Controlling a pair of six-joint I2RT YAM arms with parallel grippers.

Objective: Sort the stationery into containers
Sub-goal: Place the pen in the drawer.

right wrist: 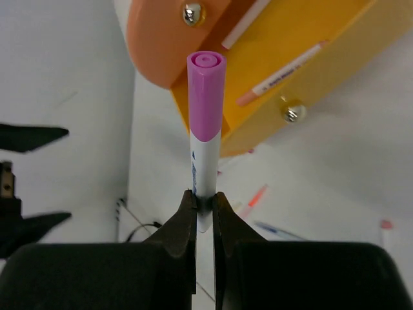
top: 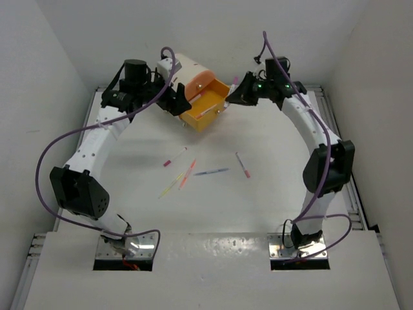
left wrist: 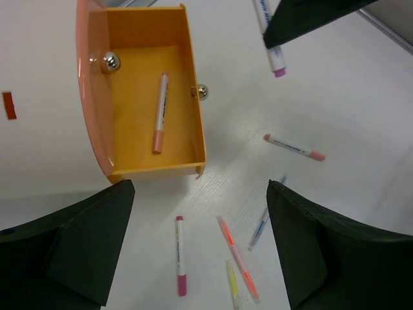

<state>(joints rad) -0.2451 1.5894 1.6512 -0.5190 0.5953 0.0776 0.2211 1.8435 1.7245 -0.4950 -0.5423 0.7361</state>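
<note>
While five pens lie loose in the middle of the counter [top: 271, 194], both arms reach to the far side. Nearest of the five is the yellow pen [top: 169, 188]. Just beside it, a little farther back, lies the orange pen [top: 188, 173]. To its right is the blue pen [top: 211, 172], and right of that is the right pink pen [top: 243, 165]. The left pink pen [top: 175, 157] lies farther back, left of the others.

Farther on, the yellow drawer [left wrist: 132, 129] stands pulled out of the round cabinet [top: 187, 71]. One white pen [left wrist: 159, 113] with a peach end lies flat on the drawer's bottom, beside another white pen. Above the yellow drawer sits the pink drawer [right wrist: 155, 45] with a shiny knob [right wrist: 191, 13].

The left gripper [left wrist: 200, 206] hangs just left of the yellow drawer. Its fingers are spread wide, with nothing between them. The right gripper [right wrist: 204, 200] hangs just right of the drawer. Its fingers are pinched tight on a purple pen [right wrist: 206, 97], whose cap points up.
</note>
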